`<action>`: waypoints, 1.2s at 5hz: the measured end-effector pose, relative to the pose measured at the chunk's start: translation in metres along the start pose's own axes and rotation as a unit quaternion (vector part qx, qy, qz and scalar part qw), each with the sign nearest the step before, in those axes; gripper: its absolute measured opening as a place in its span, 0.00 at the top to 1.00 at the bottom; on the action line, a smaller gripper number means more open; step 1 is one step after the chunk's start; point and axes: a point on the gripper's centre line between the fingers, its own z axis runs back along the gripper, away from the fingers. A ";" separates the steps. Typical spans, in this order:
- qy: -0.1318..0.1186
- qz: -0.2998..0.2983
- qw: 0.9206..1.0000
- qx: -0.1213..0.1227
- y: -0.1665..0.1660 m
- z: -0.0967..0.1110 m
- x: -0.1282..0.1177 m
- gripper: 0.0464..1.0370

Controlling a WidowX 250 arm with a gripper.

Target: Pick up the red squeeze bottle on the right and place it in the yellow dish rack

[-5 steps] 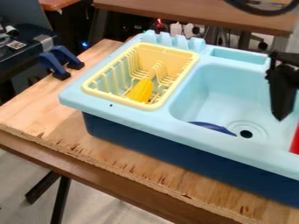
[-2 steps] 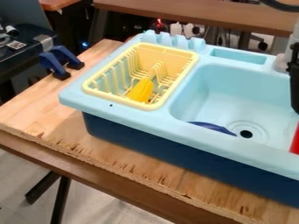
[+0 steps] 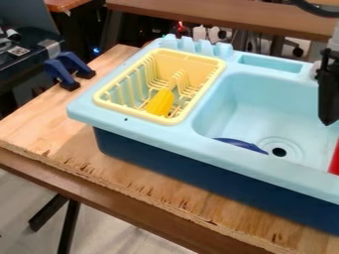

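— Leftward, toward 9 o'clock, is how we see the gripper shift since the last frame; more of it has come in from 3 o'clock.

— And its jaws, how wide do we find them?

— We cannot tell. They show as one dark, narrow shape pointing down over the toy sink, and we can't make out anything held.

— What lies nearest?

— Going by the drain, we have the jaws' tip at 2 o'clock, a red object at 3, partly cut off, and a dark blue object between 9 and 10, low in the basin.

— And elsewhere?

— At 12 o'clock in our view, the yellow rack holds a deeper yellow item. We see blue clamps at 10, by the wooden desk.
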 end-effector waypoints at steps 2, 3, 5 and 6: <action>-0.020 -0.009 1.000 -0.007 -0.001 -0.016 0.005 0.35; -0.034 -0.018 0.999 -0.008 -0.001 -0.015 0.006 0.39; -0.051 -0.025 0.998 -0.008 0.001 -0.009 -0.001 0.42; -0.091 -0.025 0.996 0.005 0.001 0.021 -0.008 0.49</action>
